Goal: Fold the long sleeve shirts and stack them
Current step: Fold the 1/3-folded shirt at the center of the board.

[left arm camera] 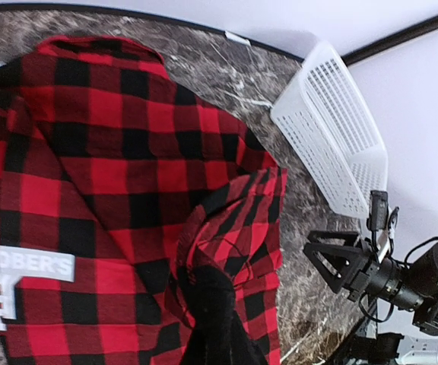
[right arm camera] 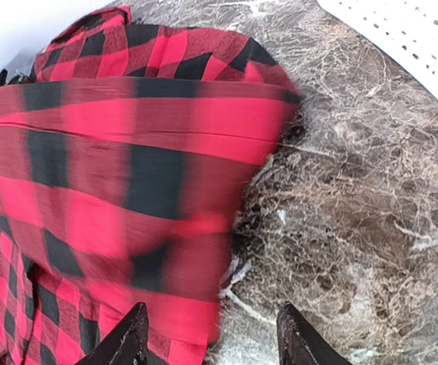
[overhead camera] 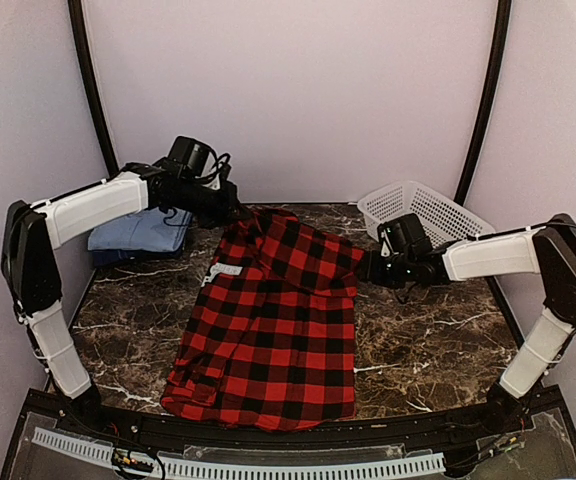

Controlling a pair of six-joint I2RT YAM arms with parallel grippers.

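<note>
The red-and-black flannel shirt (overhead camera: 273, 320) lies spread on the marble table, its far part rumpled. My left gripper (overhead camera: 236, 208) is at the shirt's far left corner. In the left wrist view my left gripper (left arm camera: 213, 287) is shut on a bunched fold of the flannel (left arm camera: 128, 152). My right gripper (overhead camera: 368, 268) is at the shirt's right edge. Its jaws stand open in the right wrist view (right arm camera: 215, 338), with the flannel's edge (right arm camera: 128, 175) lying loose under the left finger (right arm camera: 130, 340). A folded light blue shirt (overhead camera: 146, 230) lies at the back left on a darker blue one (overhead camera: 118, 256).
A white mesh basket (overhead camera: 430, 212) leans at the back right corner, just behind my right arm. Bare marble (overhead camera: 428, 340) shows to the right of the flannel, and a narrower strip (overhead camera: 133, 300) to its left. The walls stand close on the left, right and back.
</note>
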